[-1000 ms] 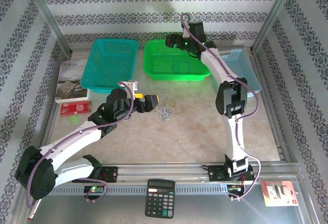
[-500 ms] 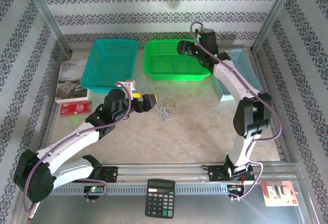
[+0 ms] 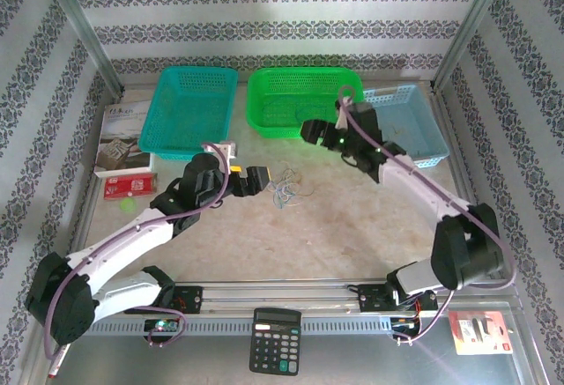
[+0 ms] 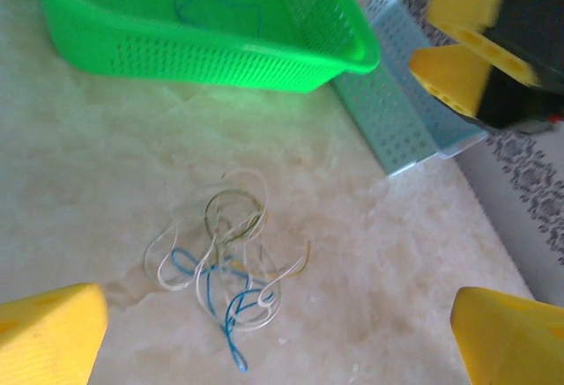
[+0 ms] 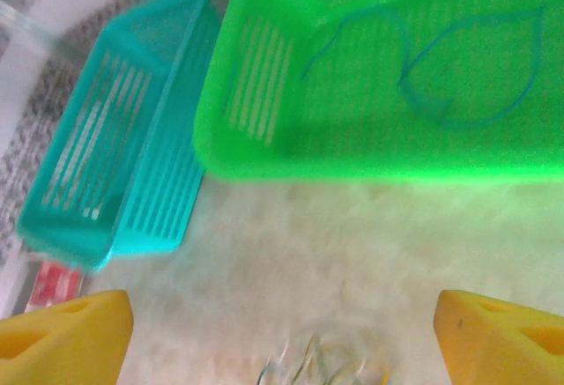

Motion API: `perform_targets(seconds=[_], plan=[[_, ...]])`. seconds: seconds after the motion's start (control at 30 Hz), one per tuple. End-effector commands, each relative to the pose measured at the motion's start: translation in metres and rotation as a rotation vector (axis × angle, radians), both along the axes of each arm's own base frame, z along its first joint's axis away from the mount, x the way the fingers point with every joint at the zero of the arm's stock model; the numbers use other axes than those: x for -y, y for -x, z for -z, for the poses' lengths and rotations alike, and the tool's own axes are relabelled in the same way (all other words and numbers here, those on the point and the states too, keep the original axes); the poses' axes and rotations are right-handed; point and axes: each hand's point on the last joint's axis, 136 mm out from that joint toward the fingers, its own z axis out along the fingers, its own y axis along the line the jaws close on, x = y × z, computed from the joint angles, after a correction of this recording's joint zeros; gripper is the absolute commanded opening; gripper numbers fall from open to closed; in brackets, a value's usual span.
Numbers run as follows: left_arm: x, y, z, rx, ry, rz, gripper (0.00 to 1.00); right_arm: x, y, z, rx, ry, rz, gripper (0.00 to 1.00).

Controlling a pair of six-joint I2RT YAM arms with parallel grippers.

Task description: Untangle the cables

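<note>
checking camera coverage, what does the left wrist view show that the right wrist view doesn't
Left wrist view: the pale blue plastic mesh basket and the open left gripper. Right wrist view: the teal plastic mesh basket and a red packet. Both: the bright green plastic basket holding a thin blue wire loop, the small tangle of thin blue, yellow and whitish cables, and the open right gripper.

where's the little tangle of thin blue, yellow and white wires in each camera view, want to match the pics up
Top external: the tangle of thin wires lies mid-picture on the pale tabletop, nearer than the baskets.
Left wrist: tangle at lower centre.
Right wrist: tangle, blurred, at the bottom edge, centre.
Shared landmark: the bright green plastic basket, beyond the tangle in every view.
</note>
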Motion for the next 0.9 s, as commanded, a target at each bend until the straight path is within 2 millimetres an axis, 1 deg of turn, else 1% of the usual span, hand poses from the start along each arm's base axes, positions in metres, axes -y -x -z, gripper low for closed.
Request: perform_targets(seconds=[0.0, 0.07, 0.13, 0.23, 0.33, 0.43, 0.6, 0.7, 0.87], plan=[[-0.002, 0.007, 0.03, -0.111, -0.075, 0.024, 0.98, 0.004, 0.022, 0.017, -0.011, 0.048, 0.057, 0.9], [-0.003, 0.008, 0.045, -0.152, -0.102, 0.023, 0.97, 0.001, 0.036, 0.027, -0.029, 0.086, 0.048, 0.9], [-0.003, 0.007, 0.053, -0.173, -0.111, 0.019, 0.97, -0.001, 0.047, 0.035, -0.054, 0.077, 0.03, 0.87], [0.001, 0.0, 0.056, -0.187, -0.108, 0.012, 0.95, -0.002, 0.059, 0.039, -0.061, 0.018, 0.018, 0.83], [0.009, -0.013, 0.053, -0.189, -0.089, -0.002, 0.93, -0.001, 0.067, 0.044, -0.084, 0.005, 0.009, 0.81], [0.019, -0.029, 0.052, -0.212, -0.074, -0.021, 0.89, 0.005, 0.072, 0.05, -0.099, 0.009, 0.031, 0.81], [0.037, -0.058, 0.056, -0.264, -0.002, -0.081, 0.81, 0.018, 0.074, 0.058, -0.112, 0.005, 0.072, 0.81], [0.041, -0.071, 0.066, -0.3, 0.033, -0.144, 0.76, 0.024, 0.075, 0.062, -0.118, 0.001, 0.088, 0.82], [0.043, -0.086, 0.08, -0.33, 0.061, -0.221, 0.67, 0.029, 0.076, 0.064, -0.12, -0.011, 0.1, 0.82]])
